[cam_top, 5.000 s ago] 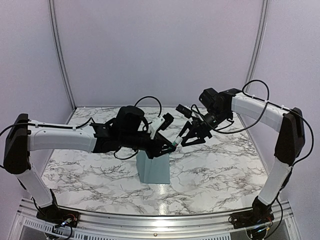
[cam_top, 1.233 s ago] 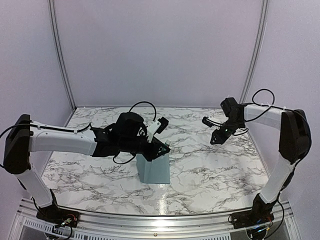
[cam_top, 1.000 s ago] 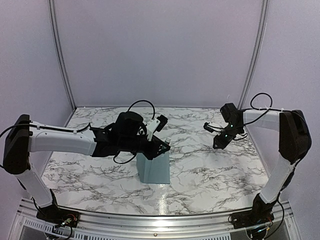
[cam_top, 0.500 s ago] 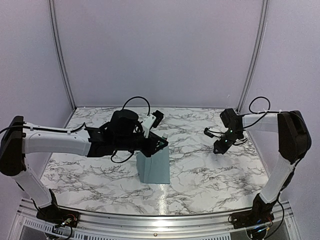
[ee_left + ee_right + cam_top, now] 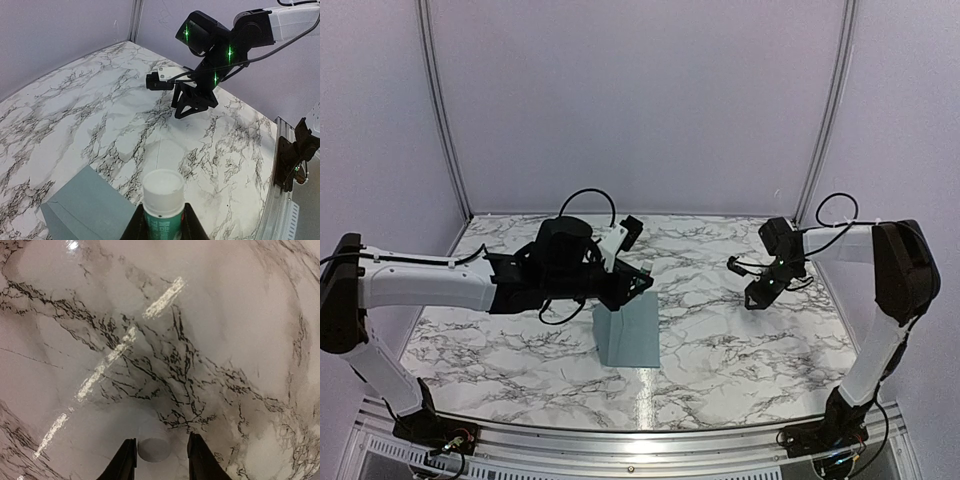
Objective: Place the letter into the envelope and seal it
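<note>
The right gripper (image 5: 753,299) is being lowered far right of the envelope (image 5: 628,335), its jaws being parted off a white cap (image 5: 153,449) (apparently the glue's). The glue stick (image 5: 163,189) is being kept clenched in the left gripper (image 5: 162,216) above the envelope, so sealing is being readied.

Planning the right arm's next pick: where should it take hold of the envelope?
The envelope lies flat, so pinch its right long edge, coming in low from the right; the left gripper, holding a white-capped tube, crowds its far end.
</note>
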Controlling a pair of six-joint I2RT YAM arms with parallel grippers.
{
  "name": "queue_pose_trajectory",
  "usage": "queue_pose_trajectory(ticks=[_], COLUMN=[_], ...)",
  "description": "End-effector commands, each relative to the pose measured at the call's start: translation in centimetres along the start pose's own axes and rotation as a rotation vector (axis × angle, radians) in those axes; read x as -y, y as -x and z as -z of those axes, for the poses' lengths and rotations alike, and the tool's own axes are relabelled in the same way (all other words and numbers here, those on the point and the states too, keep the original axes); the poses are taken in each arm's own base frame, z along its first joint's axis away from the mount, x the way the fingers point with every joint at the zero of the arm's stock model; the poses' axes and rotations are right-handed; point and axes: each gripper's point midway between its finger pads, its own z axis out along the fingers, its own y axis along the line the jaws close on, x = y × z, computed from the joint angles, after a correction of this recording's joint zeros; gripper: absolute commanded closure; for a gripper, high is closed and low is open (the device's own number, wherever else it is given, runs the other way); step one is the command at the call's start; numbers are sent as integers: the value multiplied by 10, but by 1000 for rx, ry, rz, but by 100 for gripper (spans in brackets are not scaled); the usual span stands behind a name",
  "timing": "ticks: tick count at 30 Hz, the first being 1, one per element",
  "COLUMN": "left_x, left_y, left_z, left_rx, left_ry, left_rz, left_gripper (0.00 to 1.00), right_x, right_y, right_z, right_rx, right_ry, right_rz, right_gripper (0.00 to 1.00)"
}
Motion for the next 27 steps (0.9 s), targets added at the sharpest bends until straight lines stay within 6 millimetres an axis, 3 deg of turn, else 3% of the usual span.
queue_pose_trajectory(ticks=[1, 6, 10, 12, 17, 21, 27], left_x=[3, -4, -30, -41, -58, -57, -32], left_y=[18, 33, 71, 93, 136, 156, 167], left_z=[9, 9, 14, 18, 16, 9, -5], left_rx=[57, 95, 223, 315, 524, 649, 729], left_ry=[2, 52, 217, 277, 315, 220, 7], left_rz=[-25, -7, 67, 126, 273, 368, 352], left_gripper=[100, 100, 100, 94, 96, 97, 97], right_x=[7, -1, -25, -38, -65, -95, -139], right_y=[21, 41, 73, 89, 120, 141, 165], right_z=[19, 50, 97, 121, 176, 207, 234], right_rx=[56, 140, 322, 425, 613, 704, 785], right_ry=[-29, 12, 124, 184, 300, 363, 430], right_rz=[7, 23, 65, 89, 152, 233, 329], right_gripper=[68, 68, 67, 66, 66, 64, 57])
